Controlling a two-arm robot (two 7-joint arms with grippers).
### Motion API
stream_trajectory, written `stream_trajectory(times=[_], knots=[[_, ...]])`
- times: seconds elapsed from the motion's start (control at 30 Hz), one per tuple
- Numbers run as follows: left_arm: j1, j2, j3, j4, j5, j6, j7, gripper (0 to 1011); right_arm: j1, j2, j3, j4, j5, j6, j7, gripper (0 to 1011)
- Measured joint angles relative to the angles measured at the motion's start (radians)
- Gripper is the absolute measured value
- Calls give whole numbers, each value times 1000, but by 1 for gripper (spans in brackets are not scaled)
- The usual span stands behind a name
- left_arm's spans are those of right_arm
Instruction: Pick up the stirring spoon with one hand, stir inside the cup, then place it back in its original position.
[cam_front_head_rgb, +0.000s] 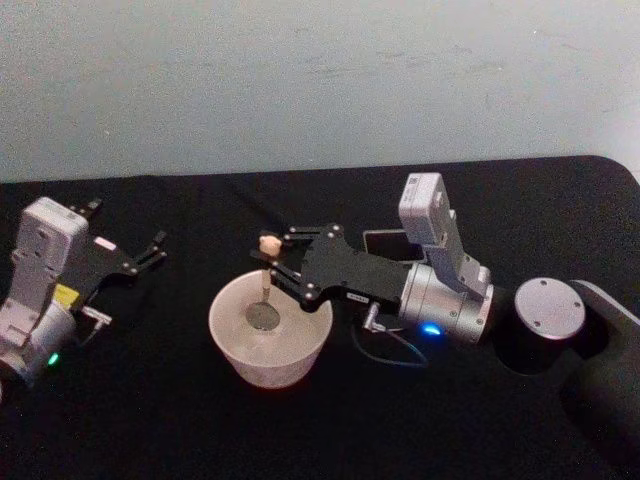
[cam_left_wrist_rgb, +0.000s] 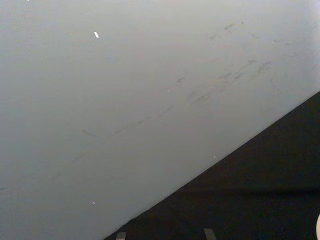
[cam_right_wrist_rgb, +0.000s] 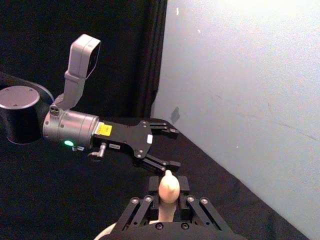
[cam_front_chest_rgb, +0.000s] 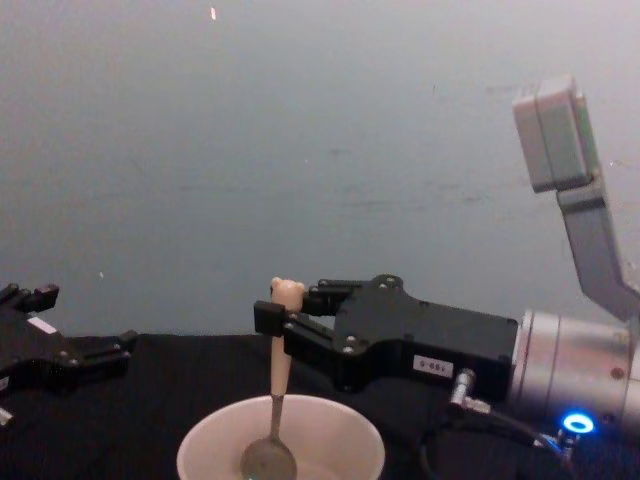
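Clamped on the upper part of a peach handle, the right claw (cam_front_head_rgb: 276, 258) reaches in from the right, level above the cup (cam_front_head_rgb: 268, 368), and holds the stirring spoon (cam_front_chest_rgb: 279, 370) nearly upright, just below its small rounded top. The spoon's thin neck drops past the rim, and its shiny round bowl sits low inside the cup, near the middle of the bottom. The cup stands on the black tabletop (cam_front_head_rgb: 150, 420), roughly in the centre of the work area. Whether it holds any liquid cannot be told. The left claw (cam_front_head_rgb: 128, 224) rests well apart at the left side of the tabletop with its fingers spread and nothing between them, so it looks parked. Judging by this, the pick-up is done and the stirring step is in hand, with the rest of the stirring and the return of the spoon left. The next move calls for small circles of the wrist that keep the spoon bowl inside the wall without nudging the light cup sideways. After that comes a straight lift clear of the rim before carrying the spoon away, perhaps to the dark square holder (cam_front_head_rgb: 385, 242) just behind the right claw's body.
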Motion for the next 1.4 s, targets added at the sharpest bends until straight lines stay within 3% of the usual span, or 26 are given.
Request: stream_trajectory(times=[0.57, 1.1, 1.4], knots=[[0, 0, 0, 0, 0, 0, 0, 1001, -6, 4, 13, 5, -16, 6, -12, 213], [0, 0, 0, 0, 0, 0, 0, 1001, -72, 75, 39, -104, -1, 36, -14, 213], [0, 0, 0, 0, 0, 0, 0, 1001, -95, 92, 22, -151, 9, 45, 8, 213]])
